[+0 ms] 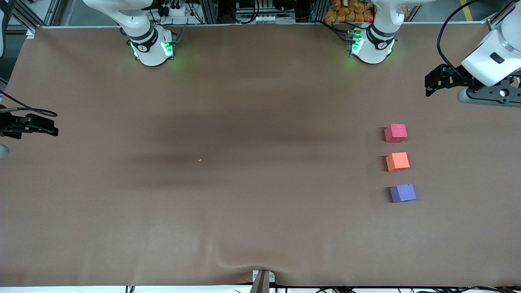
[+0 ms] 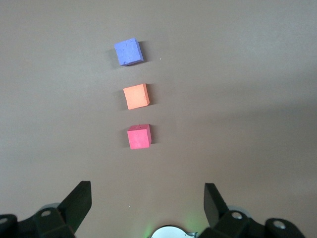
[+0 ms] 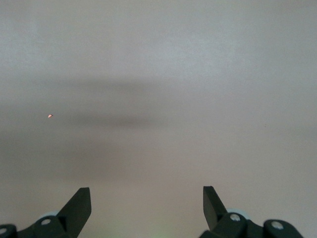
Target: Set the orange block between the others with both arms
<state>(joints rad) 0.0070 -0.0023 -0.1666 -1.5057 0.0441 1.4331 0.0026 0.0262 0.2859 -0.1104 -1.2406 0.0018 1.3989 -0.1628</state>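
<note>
Now the orange block (image 1: pixel 397 161) sits flat on the bench (image 1: pixel 244 211), between the pink cube (image 1: pixel 395 133) at its 12 o'clock and the purple cube (image 1: pixel 403 193) at its 6 o'clock, apart from both. Left tool (image 1: pixel 431 83) and right tool (image 1: pixel 44 124) hang released, empty, at opposite bench ends.

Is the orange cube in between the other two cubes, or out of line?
In: the orange block sits flat between the red-pink cube and the purple-blue cube, touching neither.
</note>
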